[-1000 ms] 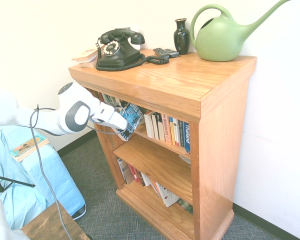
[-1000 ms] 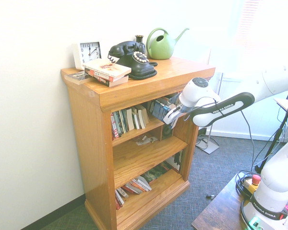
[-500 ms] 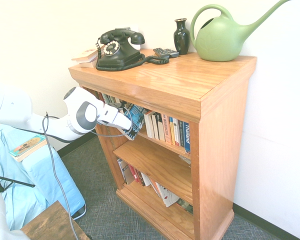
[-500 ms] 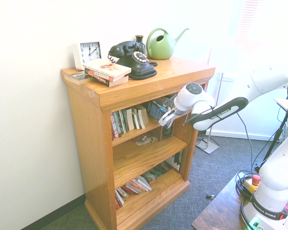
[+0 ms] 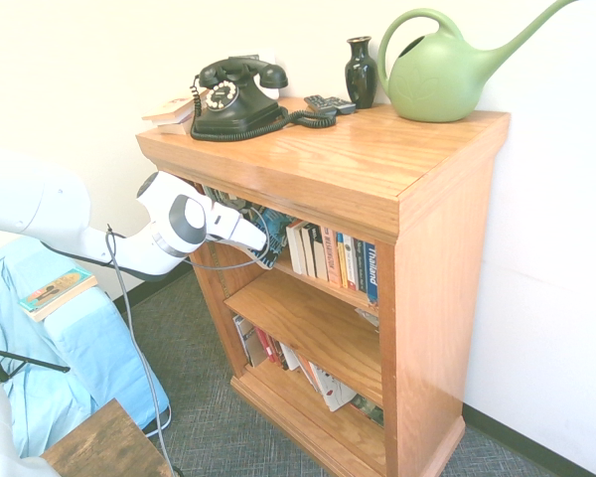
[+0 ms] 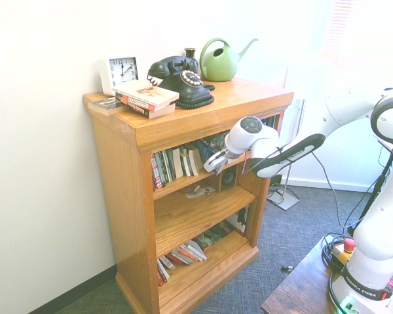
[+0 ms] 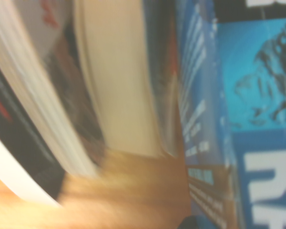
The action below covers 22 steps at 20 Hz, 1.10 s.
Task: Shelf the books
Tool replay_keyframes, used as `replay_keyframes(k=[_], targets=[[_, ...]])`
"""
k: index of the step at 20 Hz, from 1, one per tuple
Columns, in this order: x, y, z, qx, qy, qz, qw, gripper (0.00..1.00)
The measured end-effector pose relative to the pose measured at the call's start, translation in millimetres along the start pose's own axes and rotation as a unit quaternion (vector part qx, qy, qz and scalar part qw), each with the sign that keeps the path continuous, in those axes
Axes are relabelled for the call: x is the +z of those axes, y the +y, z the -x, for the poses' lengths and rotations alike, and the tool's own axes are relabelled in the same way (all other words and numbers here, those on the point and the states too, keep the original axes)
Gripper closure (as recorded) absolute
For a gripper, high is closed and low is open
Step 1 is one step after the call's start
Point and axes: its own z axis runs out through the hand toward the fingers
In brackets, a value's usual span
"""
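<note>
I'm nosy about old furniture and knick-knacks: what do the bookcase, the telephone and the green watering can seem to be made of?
Bookcase: wood, likely varnished, going by its orange-brown grain and soft sheen. Telephone: glossy black, probably hard plastic, though it could be something heavier. Watering can: smooth green, most likely moulded plastic, as no seams show.

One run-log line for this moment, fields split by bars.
gripper: shut on blue paperback | place: upper shelf opening | beside: shelved books | release: not yet
</note>
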Motion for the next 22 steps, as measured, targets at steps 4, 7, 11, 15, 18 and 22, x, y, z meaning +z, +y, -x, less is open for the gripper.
replay_keyframes(k=[4, 7, 11, 15, 18, 22], targets=[[1.0, -14.2, 0.8, 0.005, 0.004, -0.002, 1.0, 1.0], [5.4, -19.5, -1.4, 0.009, 0.007, -0.003, 1.0, 1.0], [10.7, -22.1, -3.8, 0.009, 0.009, 0.0, 1.0, 1.0], [15.6, -24.8, -7.8, 0.011, 0.01, 0.0, 1.0, 1.0], [18.9, -26.8, -10.9, 0.012, 0.011, 0.002, 1.0, 1.0], [21.8, -27.6, -14.6, 0.015, 0.011, 0.003, 1.0, 0.0]])
